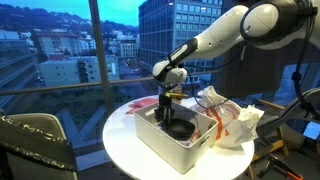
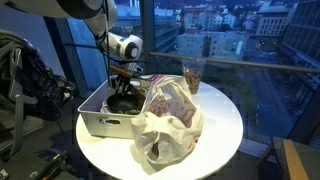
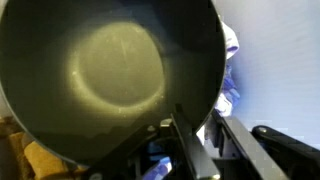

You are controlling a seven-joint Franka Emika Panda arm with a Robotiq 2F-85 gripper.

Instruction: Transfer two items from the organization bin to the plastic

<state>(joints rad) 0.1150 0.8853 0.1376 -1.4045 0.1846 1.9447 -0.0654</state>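
Note:
A white organization bin (image 1: 163, 142) stands on a round white table and shows in both exterior views (image 2: 103, 125). My gripper (image 1: 168, 101) reaches down into it (image 2: 124, 86). In the wrist view a black pan (image 3: 100, 70) fills most of the picture, and my gripper's fingers (image 3: 205, 130) sit close together on either side of its rim, one inside and one outside. The pan is low in the bin (image 1: 178, 129) (image 2: 123, 101). A crumpled white plastic bag (image 1: 232, 122) lies next to the bin (image 2: 165, 118), open at the top.
A brownish glass (image 2: 190, 73) stands behind the bag near the window. A red object (image 1: 146, 103) lies at the bin's far side. Blue and white items (image 3: 232, 80) lie under the pan. A chair (image 1: 35, 140) stands beside the table. Windows are close behind.

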